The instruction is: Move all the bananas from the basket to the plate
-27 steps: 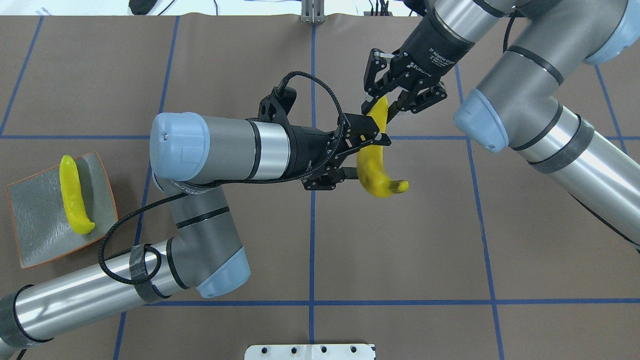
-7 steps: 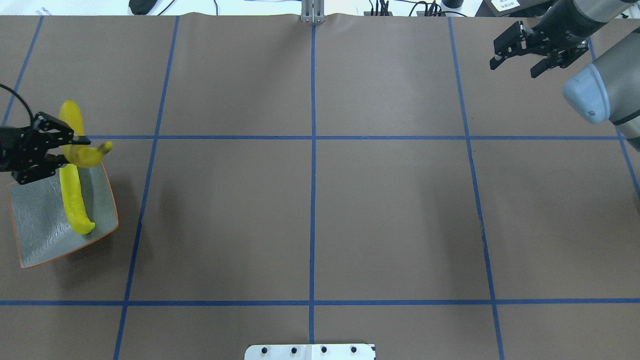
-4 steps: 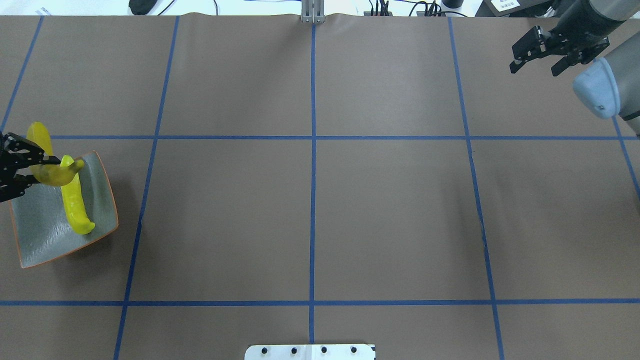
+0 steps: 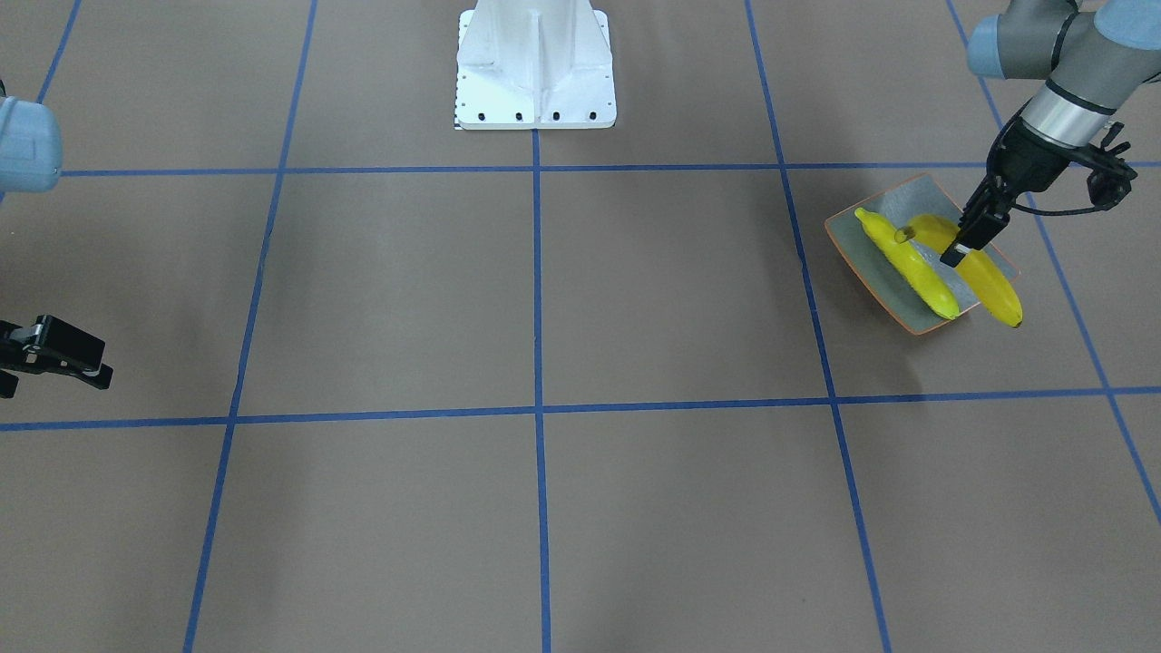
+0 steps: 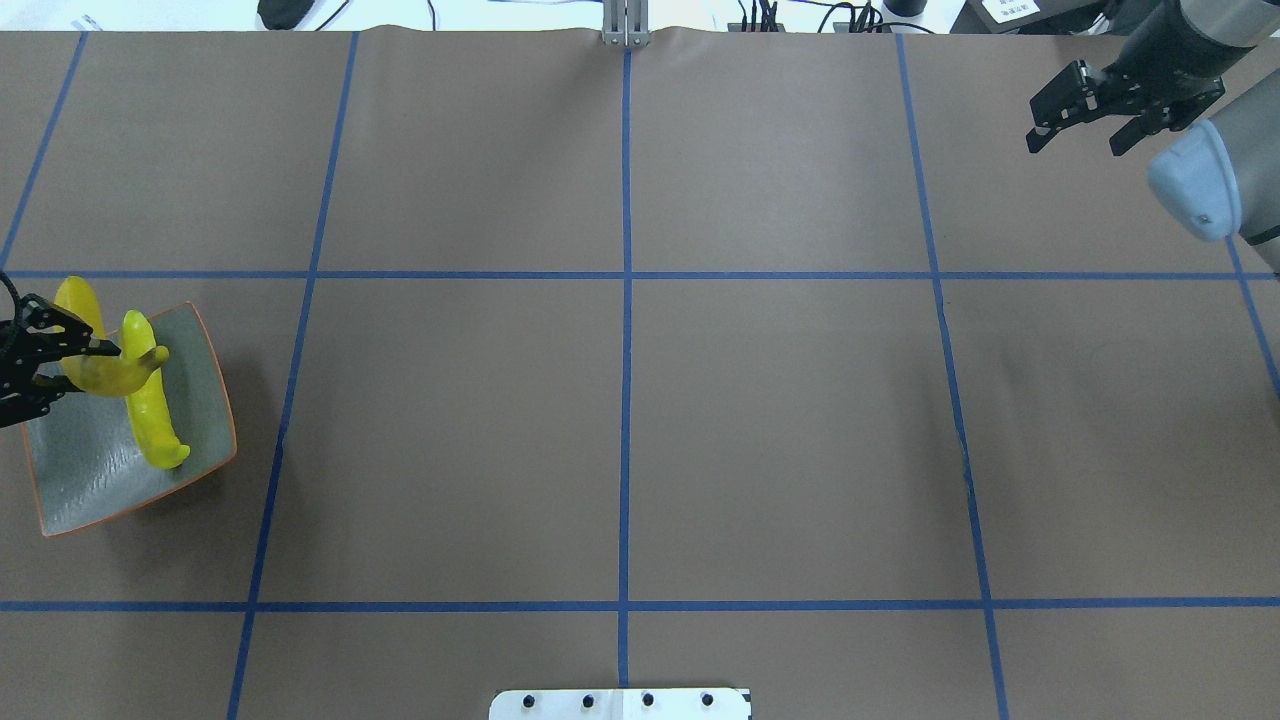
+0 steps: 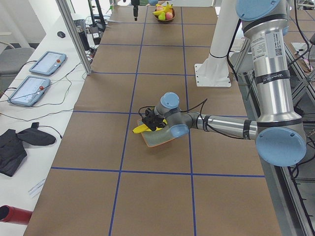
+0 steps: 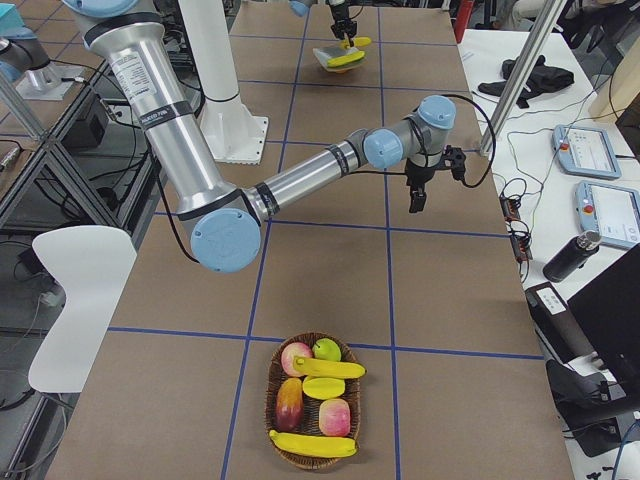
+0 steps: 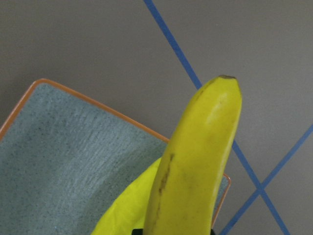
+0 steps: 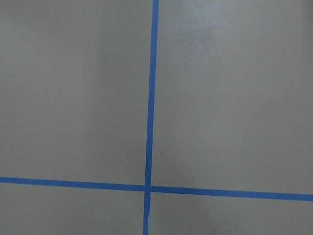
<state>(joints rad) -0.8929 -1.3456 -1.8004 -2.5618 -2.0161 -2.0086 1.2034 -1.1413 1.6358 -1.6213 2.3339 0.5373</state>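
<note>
My left gripper (image 5: 45,352) is shut on a yellow banana (image 5: 105,372) and holds it low over the far part of the grey-green plate (image 5: 80,475). The held banana crosses the top end of a second banana (image 5: 152,420) that lies on the plate. In the front-facing view the held banana (image 4: 987,279) reaches past the plate's rim (image 4: 866,268). The left wrist view shows the held banana (image 8: 195,161) above the plate (image 8: 63,161). My right gripper (image 5: 1075,147) is open and empty at the far right. The basket (image 7: 268,400) holds two more bananas (image 7: 330,368).
The basket also holds apples and other fruit and stands near the table's right end. The white robot base (image 4: 535,63) stands at the table's near edge. Blue tape lines cross the brown table. Tablets and cables lie beyond its far edge.
My left gripper has carried the banana from the table's middle to the plate and has sunk lower over it in the last half second. My right gripper has let go and drawn back to the far right.
</note>
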